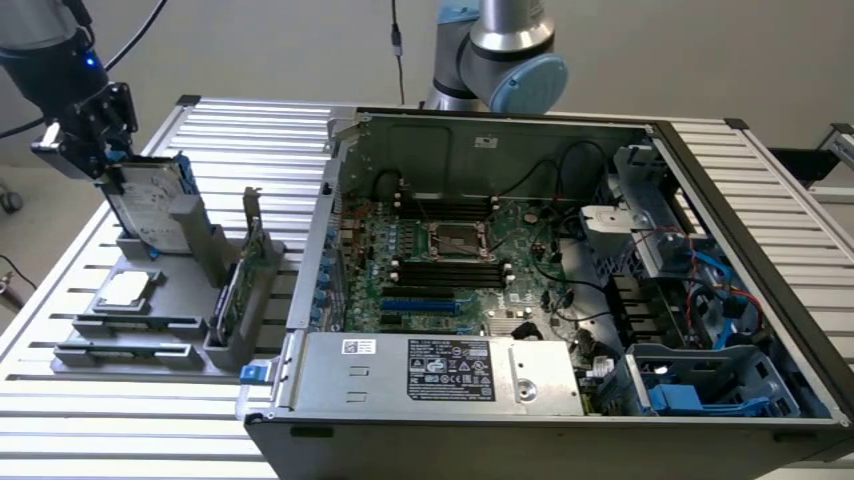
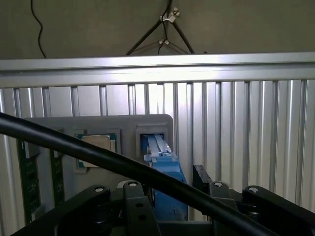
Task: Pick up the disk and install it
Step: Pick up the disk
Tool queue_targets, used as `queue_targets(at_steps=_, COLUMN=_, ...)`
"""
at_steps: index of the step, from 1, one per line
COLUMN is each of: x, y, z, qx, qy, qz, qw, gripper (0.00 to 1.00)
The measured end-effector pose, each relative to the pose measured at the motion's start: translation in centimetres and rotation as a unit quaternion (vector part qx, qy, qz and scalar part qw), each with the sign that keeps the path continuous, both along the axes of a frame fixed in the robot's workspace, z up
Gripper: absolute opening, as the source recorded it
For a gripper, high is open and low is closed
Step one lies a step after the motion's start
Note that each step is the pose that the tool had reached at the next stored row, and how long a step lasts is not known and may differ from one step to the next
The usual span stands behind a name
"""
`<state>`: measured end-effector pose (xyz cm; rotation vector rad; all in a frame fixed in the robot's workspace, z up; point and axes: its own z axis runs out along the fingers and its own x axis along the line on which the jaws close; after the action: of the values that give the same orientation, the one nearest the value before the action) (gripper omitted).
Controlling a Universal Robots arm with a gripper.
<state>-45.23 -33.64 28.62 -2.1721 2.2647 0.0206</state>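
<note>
The disk (image 1: 150, 205) stands on edge in a slot of the grey holder (image 1: 134, 325) at the exterior view's left; it is silver-grey with a white label and a blue carrier. My gripper (image 1: 115, 170) is at the disk's upper edge, pointing straight down, with its black fingers on either side of it. In the wrist view the blue-framed disk (image 2: 165, 172) rises between the two fingers (image 2: 135, 206), and the gripper (image 2: 172, 196) looks open, with a small gap at one side. The disk still rests in its slot.
On the same holder lie a small square silver chip (image 1: 124, 290) and an upright green circuit card (image 1: 230, 290). The open computer case (image 1: 534, 260) is at the exterior view's right, with a blue drive bay (image 1: 681, 395) at its near corner. A black cable (image 2: 98, 157) crosses the wrist view.
</note>
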Motion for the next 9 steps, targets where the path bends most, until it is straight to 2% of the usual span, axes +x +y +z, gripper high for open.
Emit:
queue_targets(at_steps=4, x=0.00, y=-0.02, z=-0.01, qx=-0.0002, qy=0.0018, qz=-0.003, qw=1.0000, gripper=0.48)
queue_targets(at_steps=9, x=0.00, y=-0.07, z=-0.02, qx=-0.0014, qy=0.0060, qz=-0.004, qw=1.0000, gripper=0.48)
